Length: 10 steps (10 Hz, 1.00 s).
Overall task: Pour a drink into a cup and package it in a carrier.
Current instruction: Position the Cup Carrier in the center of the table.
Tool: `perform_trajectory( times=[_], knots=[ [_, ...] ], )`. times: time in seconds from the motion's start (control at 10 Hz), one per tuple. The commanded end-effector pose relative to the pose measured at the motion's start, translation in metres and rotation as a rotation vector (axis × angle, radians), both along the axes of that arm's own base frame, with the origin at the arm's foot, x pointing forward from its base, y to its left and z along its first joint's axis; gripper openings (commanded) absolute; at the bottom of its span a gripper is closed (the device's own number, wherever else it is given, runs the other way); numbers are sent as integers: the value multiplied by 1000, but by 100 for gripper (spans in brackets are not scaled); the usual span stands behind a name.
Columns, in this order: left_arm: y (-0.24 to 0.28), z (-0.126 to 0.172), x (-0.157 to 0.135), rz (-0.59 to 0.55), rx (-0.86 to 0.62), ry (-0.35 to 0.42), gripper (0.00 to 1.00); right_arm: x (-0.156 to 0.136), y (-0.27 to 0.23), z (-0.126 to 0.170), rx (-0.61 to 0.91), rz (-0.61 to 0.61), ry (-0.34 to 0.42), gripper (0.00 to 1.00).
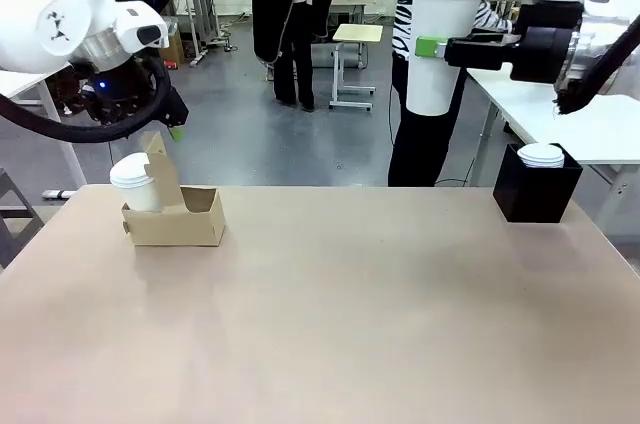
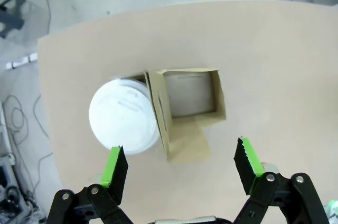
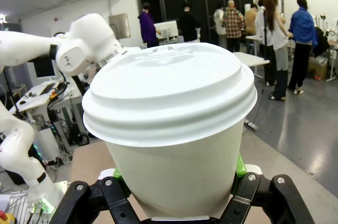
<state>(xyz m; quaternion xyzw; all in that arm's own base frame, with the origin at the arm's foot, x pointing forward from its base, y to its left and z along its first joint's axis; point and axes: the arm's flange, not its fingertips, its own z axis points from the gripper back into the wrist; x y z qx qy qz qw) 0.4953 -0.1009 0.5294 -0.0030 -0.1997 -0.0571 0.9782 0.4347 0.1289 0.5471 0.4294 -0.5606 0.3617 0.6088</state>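
Observation:
A brown cardboard carrier [image 1: 183,221] stands at the table's far left, with a lidded white cup [image 1: 133,184] in its left hole. My left gripper [image 1: 172,130] hangs open just above it. In the left wrist view the carrier [image 2: 193,100] and that cup [image 2: 124,115] lie below my open left gripper [image 2: 179,150], and the right hole is vacant. My right gripper [image 1: 440,45] holds a second lidded white cup [image 1: 440,4] upright, high over the far right. That cup [image 3: 169,102] sits between the pads of my right gripper [image 3: 179,182]. The drink is hidden under the lids.
A black box [image 1: 537,199] holding white lids stands at the table's far right corner. A person in a striped top [image 1: 430,144] stands behind the raised cup. A white side table [image 1: 600,129] lies beyond the right edge. The brown table [image 1: 350,304] is bare in the middle.

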Motion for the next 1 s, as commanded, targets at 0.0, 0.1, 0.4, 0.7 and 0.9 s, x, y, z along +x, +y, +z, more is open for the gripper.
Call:
perform_trajectory(
  times=[0.0,0.1,0.4,0.7,0.9],
  knots=[
    [-1,-4,17,44,20,19,100,4,4,6,3,-14,-3,81],
    [1,-8,22,50,25,18,100,4,4,6,3,-14,-3,81],
    [3,-11,30,62,59,24,0,4,4,6,3,-14,-3,81],
    [6,-20,37,67,67,47,14,4,4,6,3,-14,-3,81],
    [5,-24,40,63,65,57,0,4,4,6,3,-14,-3,81]
  ],
)
